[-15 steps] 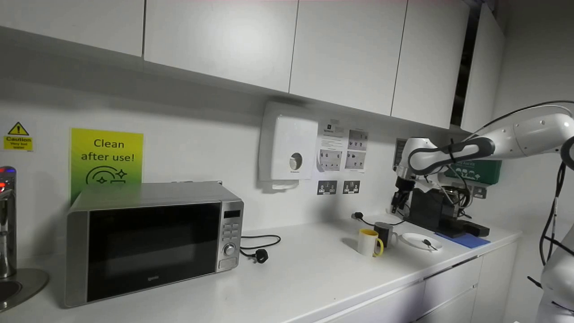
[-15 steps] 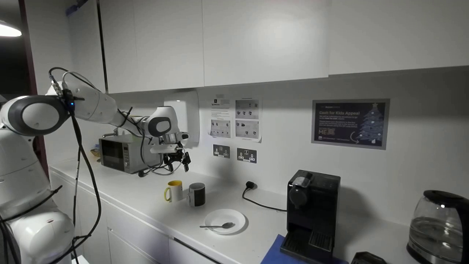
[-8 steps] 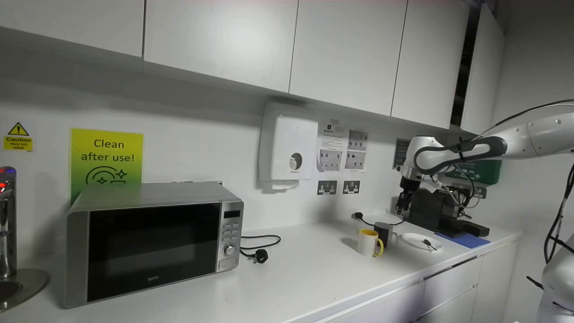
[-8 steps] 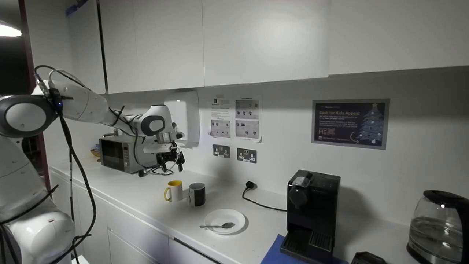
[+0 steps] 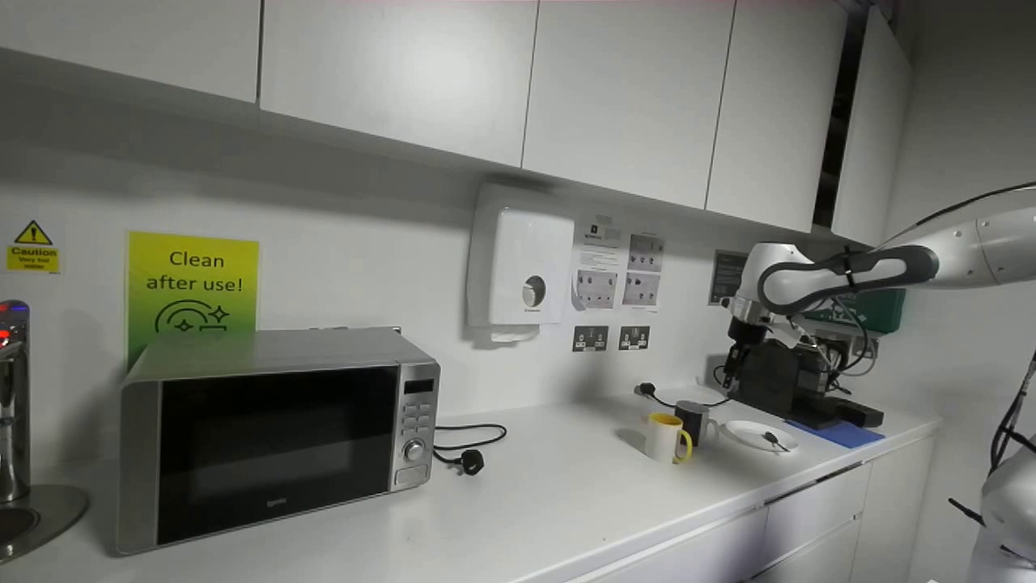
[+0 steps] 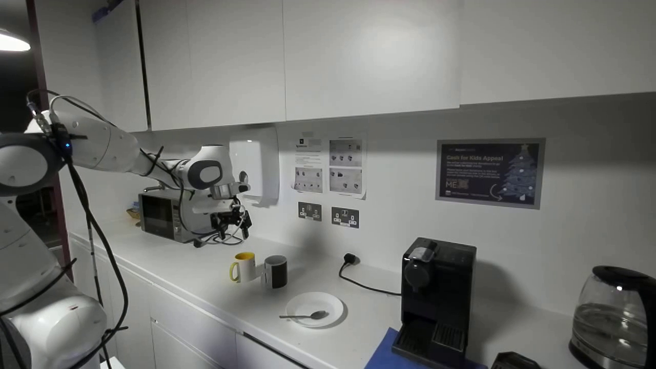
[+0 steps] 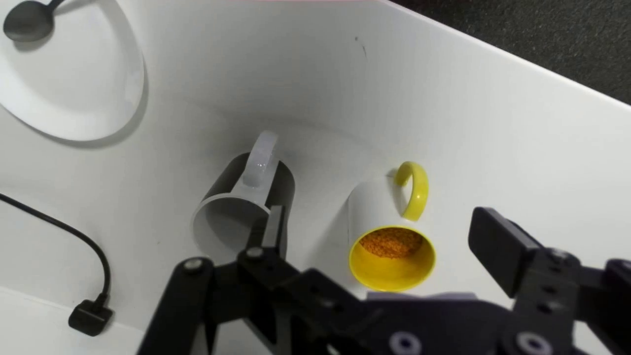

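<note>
My gripper [image 7: 384, 231] is open and holds nothing. It hangs above the counter, apart from everything, also seen in both exterior views [image 5: 731, 376] [image 6: 234, 230]. Nearest is a white mug [image 7: 372, 202] with a yellow handle and yellow inside; orange granules [image 7: 392, 242] lie in it. In the wrist view it shows between the fingers, lower down. A grey and black mug [image 7: 283, 185] stands upright beside it, partly hidden by a finger [image 7: 274, 227]. Both mugs show on the counter in an exterior view [image 6: 247, 267], the dark one [image 6: 278, 271] nearer the plate.
A white plate [image 6: 330, 302] bears a spoon [image 6: 319, 314]. A black coffee machine [image 6: 438, 287] stands on a blue mat [image 6: 382, 353], with a glass kettle [image 6: 605, 328] beyond. A plug and cable [image 6: 350, 259] lie by the wall. A microwave [image 5: 275, 445] and wall cabinets [image 5: 623, 97] bound the space.
The arm has drawn back toward its base, and the gripper has moved with it, away from the wall. The gripper stays open. Mugs, plate and spoon have not moved.
</note>
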`<state>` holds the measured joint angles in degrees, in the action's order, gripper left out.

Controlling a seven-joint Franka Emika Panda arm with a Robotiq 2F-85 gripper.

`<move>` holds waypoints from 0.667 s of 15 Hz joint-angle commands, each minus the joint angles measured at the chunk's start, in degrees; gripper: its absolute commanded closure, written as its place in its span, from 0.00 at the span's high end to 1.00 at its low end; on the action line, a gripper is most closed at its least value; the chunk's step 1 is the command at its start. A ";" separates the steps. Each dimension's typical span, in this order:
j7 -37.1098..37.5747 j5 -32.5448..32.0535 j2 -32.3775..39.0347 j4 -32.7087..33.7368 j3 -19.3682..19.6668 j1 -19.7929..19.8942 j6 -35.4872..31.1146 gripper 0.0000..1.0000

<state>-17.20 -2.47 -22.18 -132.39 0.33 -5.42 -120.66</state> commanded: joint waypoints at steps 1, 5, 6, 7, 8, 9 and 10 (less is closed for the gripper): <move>-2.31 1.22 -3.73 -1.95 0.51 -0.66 1.82 1.00; -0.13 0.05 -1.57 -0.77 -0.11 -0.31 0.64 1.00; -0.13 0.05 -1.63 -0.81 -0.12 -0.37 0.65 1.00; -0.13 0.05 -1.64 -0.83 -0.12 -0.39 0.66 1.00; -0.13 0.05 -1.64 -0.85 -0.12 -0.39 0.66 1.00; -0.13 0.05 -1.64 -0.86 -0.12 -0.39 0.66 1.00; -0.13 0.05 -1.64 -0.87 -0.12 -0.39 0.66 1.00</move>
<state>-17.31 -2.47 -23.83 -133.34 0.33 -5.94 -120.09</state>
